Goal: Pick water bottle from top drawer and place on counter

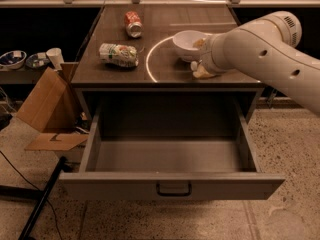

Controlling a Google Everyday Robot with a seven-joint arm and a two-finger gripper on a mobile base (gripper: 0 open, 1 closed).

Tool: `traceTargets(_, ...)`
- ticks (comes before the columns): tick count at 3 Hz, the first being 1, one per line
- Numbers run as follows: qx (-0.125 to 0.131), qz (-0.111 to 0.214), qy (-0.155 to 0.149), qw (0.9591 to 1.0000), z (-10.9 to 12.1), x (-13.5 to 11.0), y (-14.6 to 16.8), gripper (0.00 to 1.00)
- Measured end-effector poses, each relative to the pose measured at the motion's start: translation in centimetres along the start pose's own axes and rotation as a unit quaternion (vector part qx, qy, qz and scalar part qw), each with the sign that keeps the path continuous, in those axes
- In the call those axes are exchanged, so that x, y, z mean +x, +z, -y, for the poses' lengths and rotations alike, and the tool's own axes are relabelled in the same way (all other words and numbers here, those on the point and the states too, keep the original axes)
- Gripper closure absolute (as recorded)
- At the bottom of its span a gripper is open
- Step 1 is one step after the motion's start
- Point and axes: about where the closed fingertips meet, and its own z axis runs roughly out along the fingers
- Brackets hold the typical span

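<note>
The gripper (202, 70) is low over the counter (165, 14), near its front edge and towards the right corner, just beside a white bowl (186, 41). The arm partly covers it; it is wide open, but I cannot tell whether it holds anything. The top drawer (110, 186) stands pulled out; the water bottle is not visible.

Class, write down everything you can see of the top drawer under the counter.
The top drawer is a wide grey box, looking like painted metal or plastic, pulled far out below the dark brown counter. Its flat front panel carries a small black handle at the centre; the floor, side walls and back wall are in plain view. It sits level. The gripper hangs above the counter beside the white bowl, not touching the drawer.
</note>
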Motion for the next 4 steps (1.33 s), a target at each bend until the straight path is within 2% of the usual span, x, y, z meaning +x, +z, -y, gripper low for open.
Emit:
traceTargets(1, -0.003, 0.002, 0.000, 1.0000, -0.1, 0.1, -0.1, 0.00)
traceTargets(3, -0.024, 0.009, -0.008, 0.9996, -0.5, -0.3, -2.1, 0.00)
traceTargets(4, -0.054, 0.018, -0.006, 0.9984, -0.7, -0.6, -4.1, 0.00)
